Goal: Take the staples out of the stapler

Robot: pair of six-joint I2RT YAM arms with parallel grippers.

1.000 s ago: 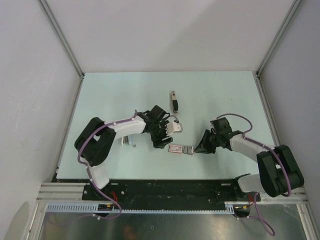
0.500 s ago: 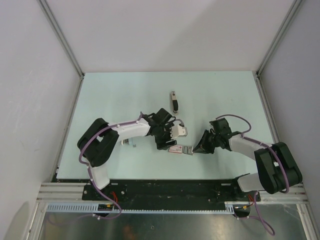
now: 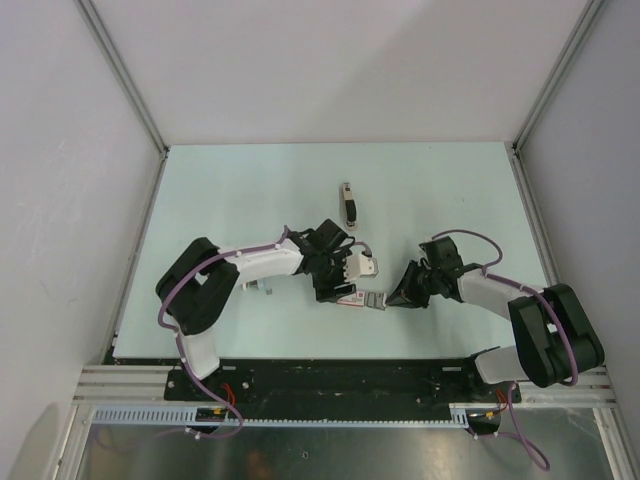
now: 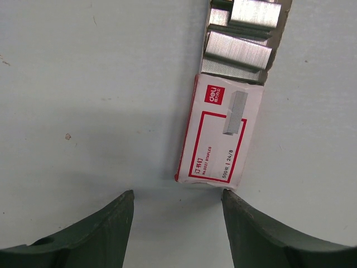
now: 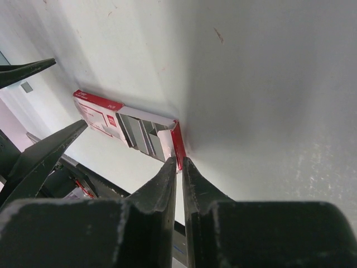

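Left gripper [image 4: 177, 194] spread over the staple box [image 4: 220, 134], right gripper [image 5: 179, 161] pinching its tray flap. Centre up on the sleeve before you close.

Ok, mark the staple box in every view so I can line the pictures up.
Top external: staple box low centre, between the two claws.
Left wrist: staple box right of centre, just beyond the open left claw.
Right wrist: staple box left of centre, beyond the right claw.
Shared landmark: its pulled-out tray of staple strips.
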